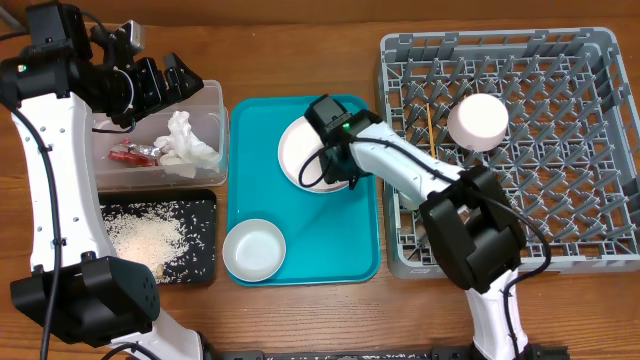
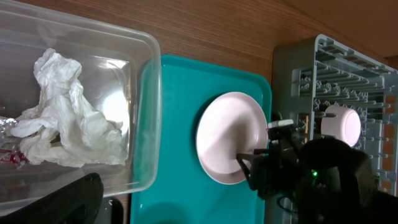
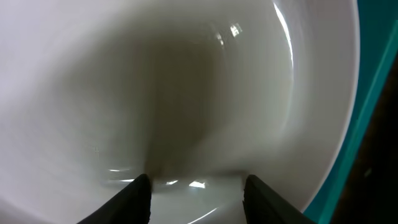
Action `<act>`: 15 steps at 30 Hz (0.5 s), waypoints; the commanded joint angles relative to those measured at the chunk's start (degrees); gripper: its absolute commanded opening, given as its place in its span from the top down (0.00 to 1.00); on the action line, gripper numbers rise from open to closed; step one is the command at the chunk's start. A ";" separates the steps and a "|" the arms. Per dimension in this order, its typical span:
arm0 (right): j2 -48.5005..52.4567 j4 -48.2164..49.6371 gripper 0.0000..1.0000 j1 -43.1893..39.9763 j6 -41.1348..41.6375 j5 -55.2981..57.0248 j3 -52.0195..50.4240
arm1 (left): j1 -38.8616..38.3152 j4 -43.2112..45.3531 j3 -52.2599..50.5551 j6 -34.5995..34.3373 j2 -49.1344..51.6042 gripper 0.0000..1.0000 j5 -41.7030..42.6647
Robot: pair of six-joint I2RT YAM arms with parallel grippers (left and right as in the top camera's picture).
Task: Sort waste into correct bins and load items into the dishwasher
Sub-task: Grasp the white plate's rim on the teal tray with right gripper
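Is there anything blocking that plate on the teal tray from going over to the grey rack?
Nothing visible does. The right fingers are at the plate, and only bare teal tray lies between it and the rack. A white bowl sits inside the rack.

The table (image 1: pixel 300 25) is made of brown wood with thin lines running through it. Four big things sit right on it. A clear tub (image 1: pixel 207 108) is at the far left. A flat black tray (image 1: pixel 208 262) is at the near left, just in front of the tub and close beside it. A teal tray (image 1: pixel 335 240) lies in the middle, just beside both of them. A big grey rack (image 1: pixel 585 205) with lots of little pegs sits on the right, right next to the teal tray. Bare wood shows along the far side and the near side.
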 commanded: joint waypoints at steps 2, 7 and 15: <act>-0.50 -0.04 0.46 -1.16 -1.53 -5.77 2.75 | -0.04 0.09 1.07 0.63 -0.13 0.00 0.85; -0.63 0.74 0.44 -0.96 -8.35 -16.96 6.34 | -0.04 0.09 1.07 0.63 -0.13 0.00 0.85; -0.63 4.90 0.45 -0.26 -8.55 -18.80 6.84 | -0.04 0.09 1.07 0.63 -0.13 0.00 0.85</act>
